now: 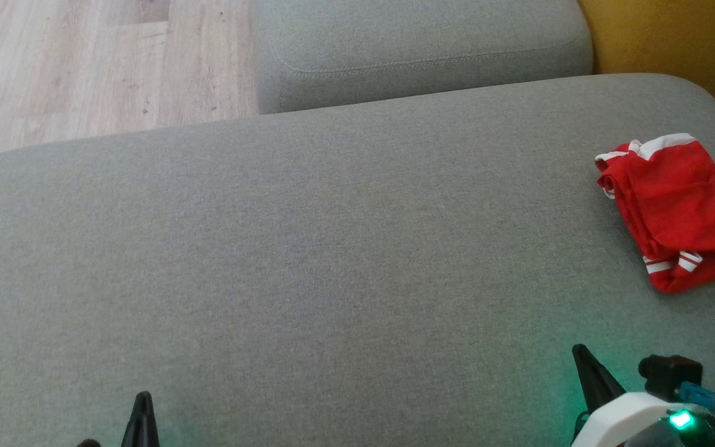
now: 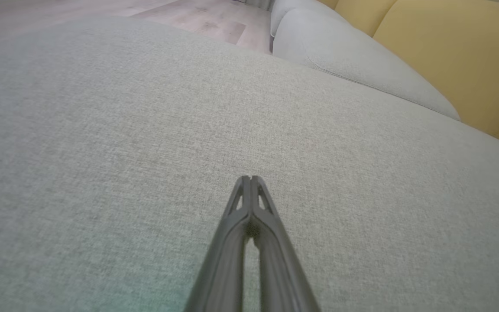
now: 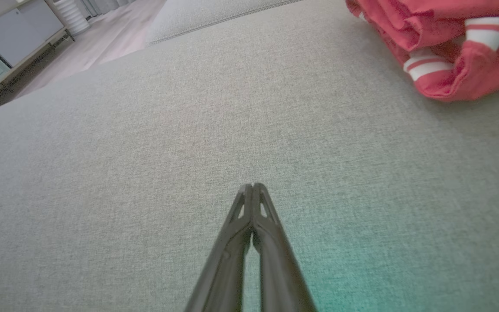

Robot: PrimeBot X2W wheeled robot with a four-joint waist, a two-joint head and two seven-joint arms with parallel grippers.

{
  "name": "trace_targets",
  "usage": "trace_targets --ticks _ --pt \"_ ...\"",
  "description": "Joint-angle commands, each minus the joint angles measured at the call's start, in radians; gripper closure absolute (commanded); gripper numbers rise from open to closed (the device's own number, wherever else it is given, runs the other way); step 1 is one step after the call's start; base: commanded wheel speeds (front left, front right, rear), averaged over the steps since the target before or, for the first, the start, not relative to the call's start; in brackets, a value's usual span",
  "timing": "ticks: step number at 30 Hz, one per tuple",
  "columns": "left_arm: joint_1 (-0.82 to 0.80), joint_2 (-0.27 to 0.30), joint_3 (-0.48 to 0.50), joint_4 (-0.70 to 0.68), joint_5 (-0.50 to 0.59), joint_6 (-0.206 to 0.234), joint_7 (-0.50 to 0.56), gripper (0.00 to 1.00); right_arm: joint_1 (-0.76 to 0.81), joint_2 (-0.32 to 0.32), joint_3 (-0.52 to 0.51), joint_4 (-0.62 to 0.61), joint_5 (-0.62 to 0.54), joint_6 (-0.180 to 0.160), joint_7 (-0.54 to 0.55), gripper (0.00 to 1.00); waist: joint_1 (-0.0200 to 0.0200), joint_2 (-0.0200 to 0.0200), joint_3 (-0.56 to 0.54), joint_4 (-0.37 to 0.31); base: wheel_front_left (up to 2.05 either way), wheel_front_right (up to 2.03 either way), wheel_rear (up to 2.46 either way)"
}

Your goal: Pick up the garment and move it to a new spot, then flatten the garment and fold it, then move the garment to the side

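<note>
Dark fingers of the left gripper (image 2: pixel 251 178) are pressed together on nothing, low over bare grey cushion (image 1: pixel 308 248). The right gripper (image 3: pixel 253 186) is likewise closed and empty, its tips meeting, with the garment (image 1: pixel 683 208) ahead of it and to its right, well apart. By my reading the last step is done or nearly so: the garment already sits at the cushion's right edge. If anything remains, the jaws must open first. It lies as a loosely folded red bundle with white-striped trim, somewhat rumpled.
</note>
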Motion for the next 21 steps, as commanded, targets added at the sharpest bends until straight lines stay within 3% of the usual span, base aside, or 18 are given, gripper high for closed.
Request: trace_targets --ticks 1,21 --pt "-0.039 0.004 0.014 -0.034 -0.022 -0.005 0.005 1.00 -0.046 0.001 -0.011 -0.036 0.027 0.001 0.001 1.00 0.0000 0.0000 0.000 0.000 0.00 0.00 0.00" --pt "-0.074 -0.008 0.044 -0.061 -0.220 -0.015 0.062 1.00 -0.073 0.015 -0.044 -0.048 0.251 0.002 0.014 1.00 0.0000 0.0000 0.001 0.009 0.00 0.00 0.00"
